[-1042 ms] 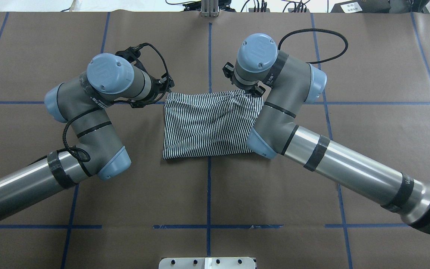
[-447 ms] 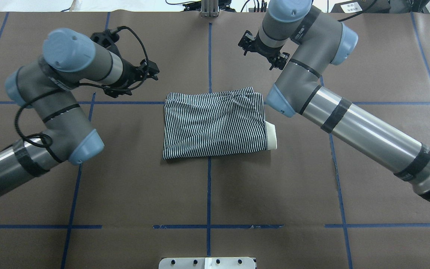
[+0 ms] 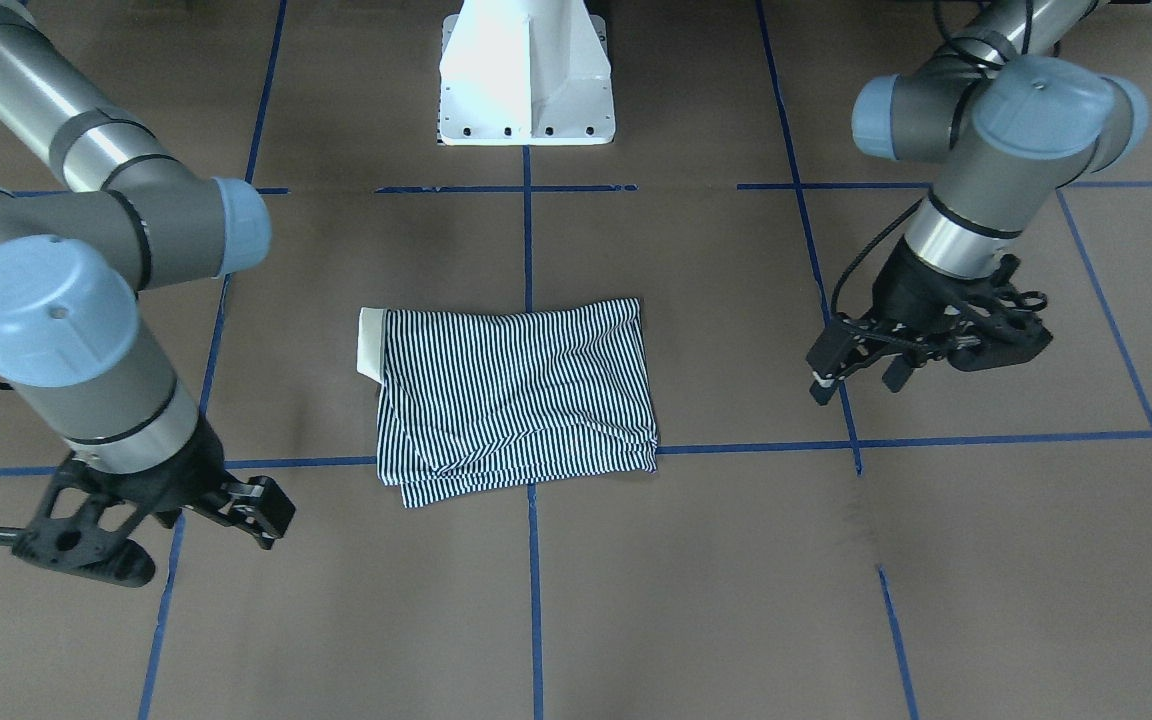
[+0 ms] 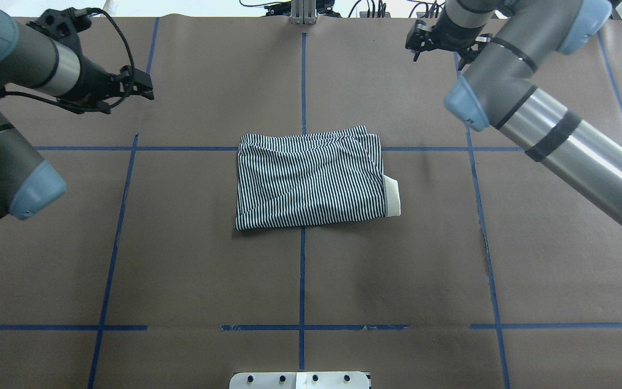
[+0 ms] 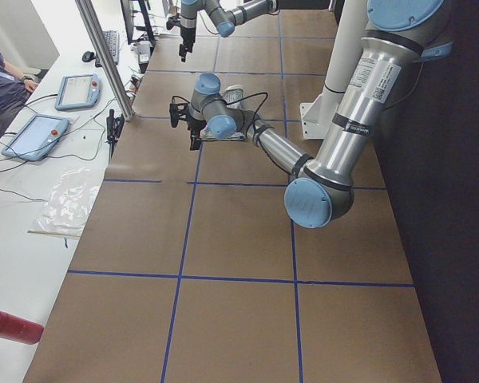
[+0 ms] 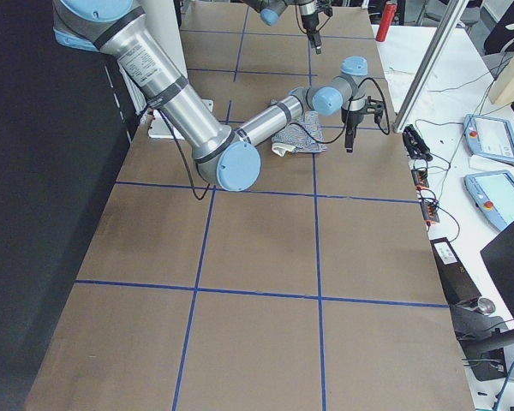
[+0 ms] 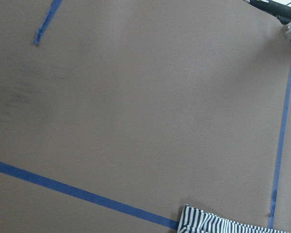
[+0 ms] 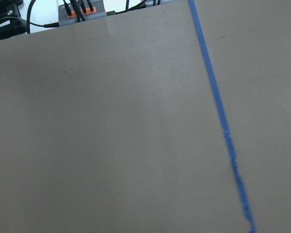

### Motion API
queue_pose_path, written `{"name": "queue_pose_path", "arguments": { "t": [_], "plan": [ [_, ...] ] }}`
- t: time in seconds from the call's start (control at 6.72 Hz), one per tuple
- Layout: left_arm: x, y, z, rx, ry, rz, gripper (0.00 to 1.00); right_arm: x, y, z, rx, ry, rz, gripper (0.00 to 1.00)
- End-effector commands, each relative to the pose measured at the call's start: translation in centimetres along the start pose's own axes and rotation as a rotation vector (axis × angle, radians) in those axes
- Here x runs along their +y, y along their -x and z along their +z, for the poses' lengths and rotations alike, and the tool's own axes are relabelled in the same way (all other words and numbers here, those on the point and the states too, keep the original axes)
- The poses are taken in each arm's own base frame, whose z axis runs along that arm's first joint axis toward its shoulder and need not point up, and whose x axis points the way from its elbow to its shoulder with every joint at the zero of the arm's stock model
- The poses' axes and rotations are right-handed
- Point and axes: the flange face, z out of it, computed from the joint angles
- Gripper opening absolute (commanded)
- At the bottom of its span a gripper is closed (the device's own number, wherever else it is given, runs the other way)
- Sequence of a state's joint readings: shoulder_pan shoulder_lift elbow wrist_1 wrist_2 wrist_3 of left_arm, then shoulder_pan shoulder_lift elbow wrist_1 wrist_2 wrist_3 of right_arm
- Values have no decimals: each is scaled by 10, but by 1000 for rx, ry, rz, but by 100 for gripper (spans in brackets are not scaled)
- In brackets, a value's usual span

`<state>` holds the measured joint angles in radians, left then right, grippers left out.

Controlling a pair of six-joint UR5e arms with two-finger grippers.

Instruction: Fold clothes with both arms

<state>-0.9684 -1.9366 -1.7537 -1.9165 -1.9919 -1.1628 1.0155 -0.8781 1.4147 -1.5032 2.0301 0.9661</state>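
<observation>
Plainly counted: one striped polo shirt (image 4: 311, 181), two arms, two hands. The shirt lies folded into a flat rectangle near the middle of the tabletop (image 4: 208, 270). Its long axis runs from the robot's left to its right, and its short axis runs away from the robot. The cream collar (image 4: 392, 196) sticks out of the short edge on the robot's right, towards the near corner, so the neck end points right. The far long edge is slightly rumpled and lies across a blue tape line (image 4: 505, 148). Another tape line running away from the robot passes under the shirt near its middle.

The left arm (image 4: 3, 146) and right arm (image 4: 559, 135) are drawn back to either side. The left hand (image 3: 856, 382) hangs over bare brown paper, well apart from the shirt, with its fingers spread and holding nothing. The right hand (image 3: 176, 515) is likewise well apart from the shirt, out past the collar side; its fingers are spread too.

Bare tabletop surrounds all four edges of the shirt. The white pedestal base (image 3: 524, 75) stands at the robot's edge, well apart from the near long edge
</observation>
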Motion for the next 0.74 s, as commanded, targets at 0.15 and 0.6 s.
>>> {"name": "queue_pose_path", "arguments": {
  "t": [0.15, 0.6],
  "plan": [
    [-65, 164, -69, -158, -6, 258, 100, -8, -221, -14, 31, 85, -266, 100],
    [-102, 310, -124, -268, 117, 521, 100, 24, -429, -28, -63, 161, -371, 100]
  ]
}}
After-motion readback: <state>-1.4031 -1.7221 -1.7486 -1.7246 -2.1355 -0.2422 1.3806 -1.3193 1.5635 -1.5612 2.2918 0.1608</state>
